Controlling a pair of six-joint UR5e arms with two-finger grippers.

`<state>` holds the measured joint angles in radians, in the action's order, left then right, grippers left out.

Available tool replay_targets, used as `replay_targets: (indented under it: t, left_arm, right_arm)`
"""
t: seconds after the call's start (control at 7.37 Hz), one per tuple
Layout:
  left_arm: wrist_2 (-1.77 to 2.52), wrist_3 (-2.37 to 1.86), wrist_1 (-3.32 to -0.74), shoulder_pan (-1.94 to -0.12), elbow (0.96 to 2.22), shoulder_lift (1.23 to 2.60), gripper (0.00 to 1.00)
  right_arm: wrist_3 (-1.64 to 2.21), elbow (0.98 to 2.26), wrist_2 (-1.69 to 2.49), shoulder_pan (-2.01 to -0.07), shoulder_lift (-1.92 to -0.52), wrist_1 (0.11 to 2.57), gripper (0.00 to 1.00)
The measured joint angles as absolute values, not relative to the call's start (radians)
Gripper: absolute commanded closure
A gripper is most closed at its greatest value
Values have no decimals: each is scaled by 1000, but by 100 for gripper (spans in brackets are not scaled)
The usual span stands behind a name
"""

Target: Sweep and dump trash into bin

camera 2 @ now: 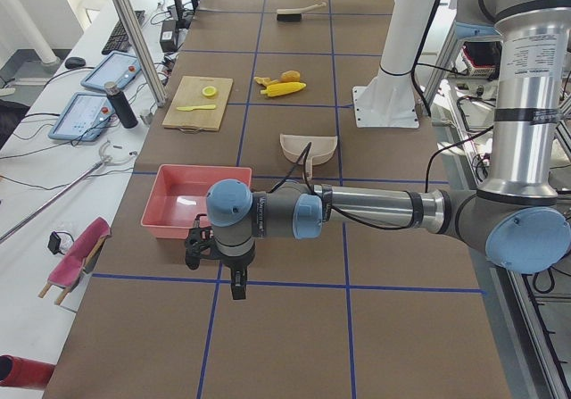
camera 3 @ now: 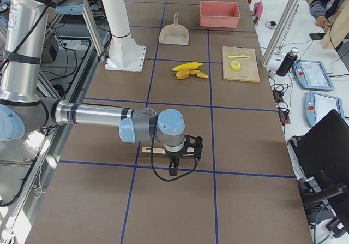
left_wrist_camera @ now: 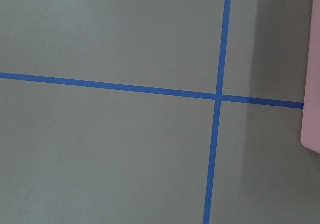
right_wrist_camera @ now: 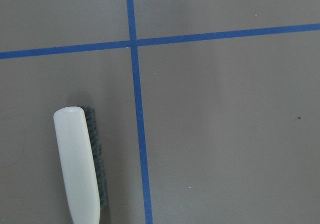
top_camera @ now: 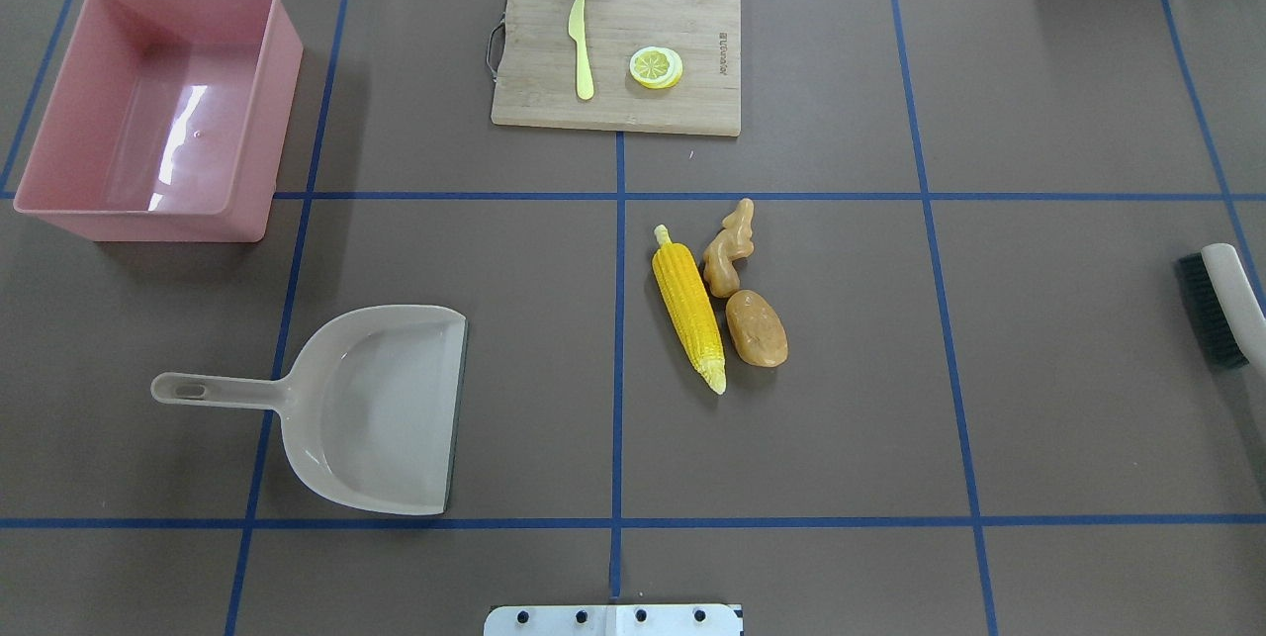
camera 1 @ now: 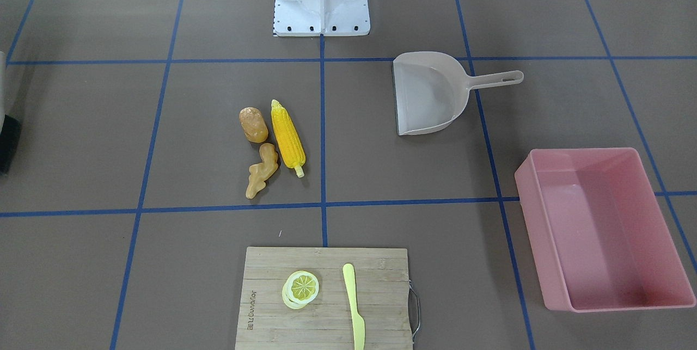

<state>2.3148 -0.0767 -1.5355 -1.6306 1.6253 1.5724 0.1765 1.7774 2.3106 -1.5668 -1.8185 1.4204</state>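
Status on claws: can't tell spread or pressed together for left gripper (camera 2: 236,290) or right gripper (camera 3: 173,171), caught only by the side cameras. Left gripper pointing down over bare table (camera 2: 285,345), past the bin (top_camera: 285,72) on the side away from the cutting board (top_camera: 534,23). Corner of bin at edge of left wrist view, beside a blue tape cross (left_wrist_camera: 218,96). Right gripper pointing down too, well off to the right of the board, just by the brush (right_wrist_camera: 75,164); brush flat on table, pale back, dark bristles along one side.

Task items grouped on the robot side of the board, slightly right of its centre: corn cob (top_camera: 689,310), ginger root (top_camera: 730,248), potato (top_camera: 757,327). Ginger root closest to the board, potato farthest, corn cob lying lengthwise along their left, just beside both. Ginger root and potato touching or barely apart, can't tell which. All three flat on table, well apart from bin.

Bin level with the board, well to its left, upright, open side up. Dustpan (top_camera: 386,408) left of the board and nearer the robot, flat, mouth facing right toward the corn cob, handle pointing left. On the board: pale yellow knife (top_camera: 582,47) on left half, lemon slice (top_camera: 656,67) to its right, apart. Base plate (top_camera: 613,619) straight back from the board, at the robot's edge, beyond the potato.
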Motion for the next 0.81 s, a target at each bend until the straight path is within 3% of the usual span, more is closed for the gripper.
replay_targets:
  t: [0.81]
  left_arm:
    - [2315, -77, -1536, -1631, 1630, 1574, 2]
  right_arm:
    - [176, 1783, 2318, -1559, -1841, 1409, 0]
